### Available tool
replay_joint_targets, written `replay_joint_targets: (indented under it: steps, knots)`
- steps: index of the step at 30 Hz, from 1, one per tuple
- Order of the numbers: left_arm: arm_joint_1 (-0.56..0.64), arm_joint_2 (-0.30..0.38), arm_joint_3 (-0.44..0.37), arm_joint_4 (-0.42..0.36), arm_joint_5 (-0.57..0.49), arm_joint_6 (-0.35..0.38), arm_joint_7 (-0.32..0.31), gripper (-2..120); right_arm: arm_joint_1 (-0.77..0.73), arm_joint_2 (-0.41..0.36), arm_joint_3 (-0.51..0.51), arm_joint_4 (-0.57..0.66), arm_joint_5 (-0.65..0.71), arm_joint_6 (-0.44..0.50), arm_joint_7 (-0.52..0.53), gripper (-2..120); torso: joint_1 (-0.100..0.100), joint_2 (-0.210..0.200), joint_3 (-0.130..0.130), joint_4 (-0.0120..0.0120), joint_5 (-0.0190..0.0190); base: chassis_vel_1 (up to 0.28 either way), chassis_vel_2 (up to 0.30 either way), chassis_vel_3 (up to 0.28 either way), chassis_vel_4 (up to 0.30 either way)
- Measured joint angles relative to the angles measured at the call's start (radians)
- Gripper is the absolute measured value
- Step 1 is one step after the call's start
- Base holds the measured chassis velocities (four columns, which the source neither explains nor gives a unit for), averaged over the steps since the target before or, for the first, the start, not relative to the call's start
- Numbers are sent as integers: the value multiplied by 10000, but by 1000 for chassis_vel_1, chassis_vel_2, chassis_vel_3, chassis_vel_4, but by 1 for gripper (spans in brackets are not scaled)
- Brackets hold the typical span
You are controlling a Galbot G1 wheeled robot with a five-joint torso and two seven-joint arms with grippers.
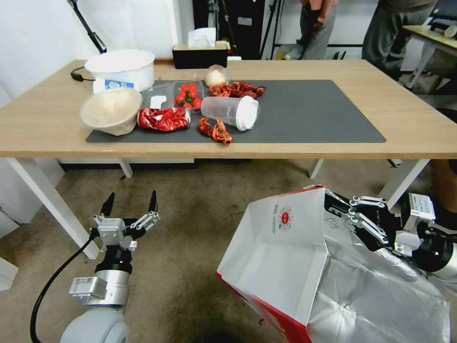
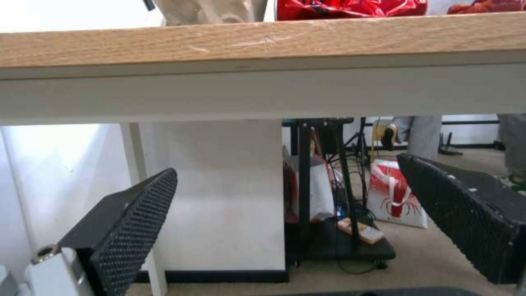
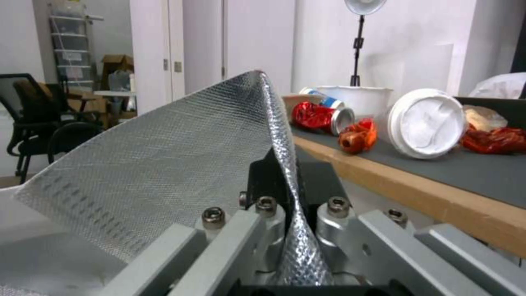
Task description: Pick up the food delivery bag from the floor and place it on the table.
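At 4 o'clock below the table [image 1: 419, 138], the right gripper [image 1: 340, 212] pinches the food delivery bag [image 1: 285, 252] rim for lifting, while the left gripper [image 1: 129, 206] idles with fingers spread.

The table [image 1: 419, 124] — light wood on white legs — carries a dark grey mat [image 1: 314, 114]. On the mat lie a tipped lidded cup [image 1: 231, 112], a crumpled red can [image 1: 163, 118] and crayfish [image 1: 216, 131]; a white tub [image 1: 123, 66] stands on the wood behind. Beneath — stained beige carpet [image 1: 190, 228].
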Motion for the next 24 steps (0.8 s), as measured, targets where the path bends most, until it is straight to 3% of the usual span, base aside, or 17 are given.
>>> replay_joint_targets:
  steps: [16,24]
  knots:
    - [-64,5,-40,64,-33,-1,-44,100,-1,-12,-3,-1,-6,23,-9,0,154,431,278,1,0,0,0,0,0]
    - [-90,26,-40,68,-44,3,-46,100,-7,-53,36,11,5,23,2,0,308,841,532,-1,1,0,0,0,0]
